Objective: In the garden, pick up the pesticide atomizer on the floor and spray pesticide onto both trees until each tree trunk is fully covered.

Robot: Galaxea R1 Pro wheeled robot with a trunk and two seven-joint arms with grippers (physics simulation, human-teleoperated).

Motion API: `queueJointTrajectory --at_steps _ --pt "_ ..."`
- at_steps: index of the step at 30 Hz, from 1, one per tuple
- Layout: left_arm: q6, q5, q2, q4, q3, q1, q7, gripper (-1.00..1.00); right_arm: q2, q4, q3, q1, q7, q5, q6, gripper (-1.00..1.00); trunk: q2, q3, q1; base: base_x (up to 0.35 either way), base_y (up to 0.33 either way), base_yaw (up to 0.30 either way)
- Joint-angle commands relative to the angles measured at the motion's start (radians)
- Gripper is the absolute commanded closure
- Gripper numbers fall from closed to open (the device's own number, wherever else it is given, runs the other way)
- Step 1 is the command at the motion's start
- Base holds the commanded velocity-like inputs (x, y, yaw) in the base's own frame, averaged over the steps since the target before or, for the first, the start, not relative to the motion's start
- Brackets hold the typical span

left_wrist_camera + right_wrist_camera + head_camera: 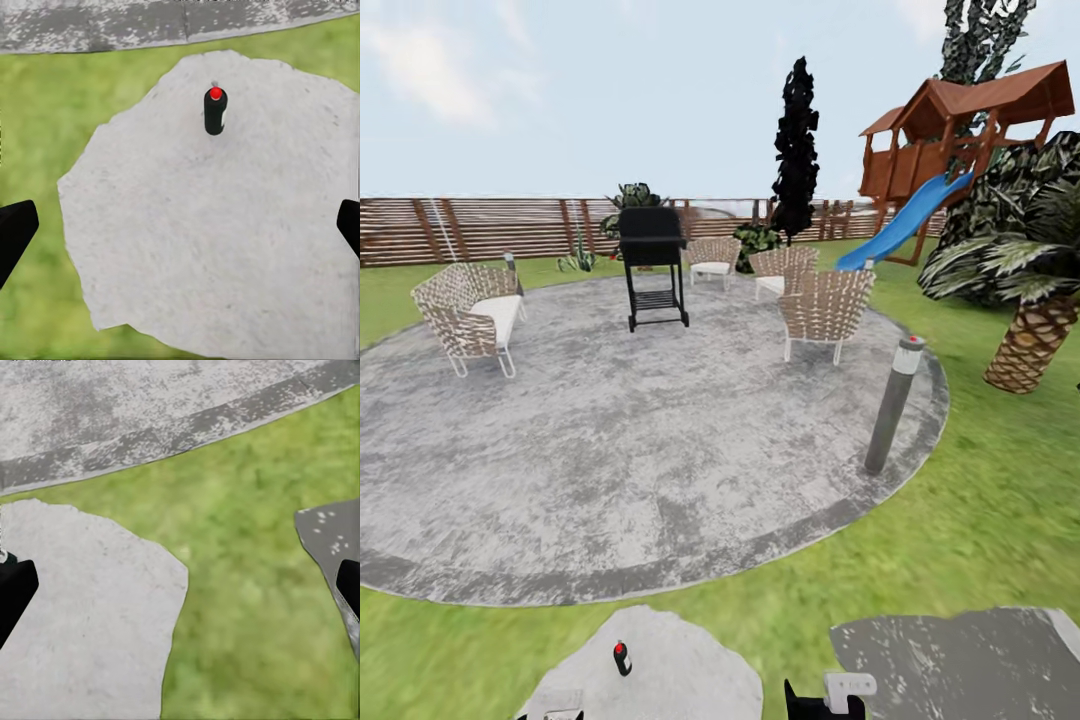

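The left end effector (180, 225), jaws wide and empty, hovers short of the upright pesticide atomizer (214, 111) ahead on a pale stepping stone (225, 240); pickup and spraying remain.

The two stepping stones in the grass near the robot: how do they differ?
The pale irregular stone slab is light whitish-grey; the dark grey stone slab is much darker and mottled. The pale slab bears the small dark spray bottle with a red top, standing upright; nothing shows on the dark slab. Both lie flat in the green lawn, below the round paved patio.
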Motion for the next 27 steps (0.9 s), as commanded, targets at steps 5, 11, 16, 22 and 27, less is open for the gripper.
queueJointTrajectory --at_steps 5,11,16,22,27 --pt "-0.004 0.002 0.000 0.001 0.001 -0.001 0.001 -1.00 0.000 0.000 0.000 0.000 0.001 0.001 -0.003 -1.00 0.000 -0.005 0.000 0.176 -0.272 0.258" --pt "-0.006 0.002 -0.001 0.001 0.001 -0.001 0.001 -1.00 0.000 0.000 0.000 0.000 0.001 0.001 -0.003 -1.00 0.000 -0.010 0.000 0.209 -0.268 0.258" --pt "-0.005 0.002 0.000 0.001 0.001 -0.001 0.001 -1.00 0.000 0.000 0.000 0.000 0.001 0.001 -0.003 -1.00 0.000 -0.015 0.000 0.176 -0.114 0.258" --pt "-0.007 0.002 0.000 0.001 0.001 0.000 0.001 -1.00 0.000 0.000 0.002 0.000 0.001 0.000 -0.004 -1.00 0.000 -0.017 0.000 0.141 0.044 0.108" --pt "-0.008 0.002 -0.004 0.001 0.000 0.000 0.000 -1.00 0.000 -0.001 0.003 0.000 0.001 0.001 -0.006 -1.00 0.000 -0.017 0.000 0.029 0.016 0.005"
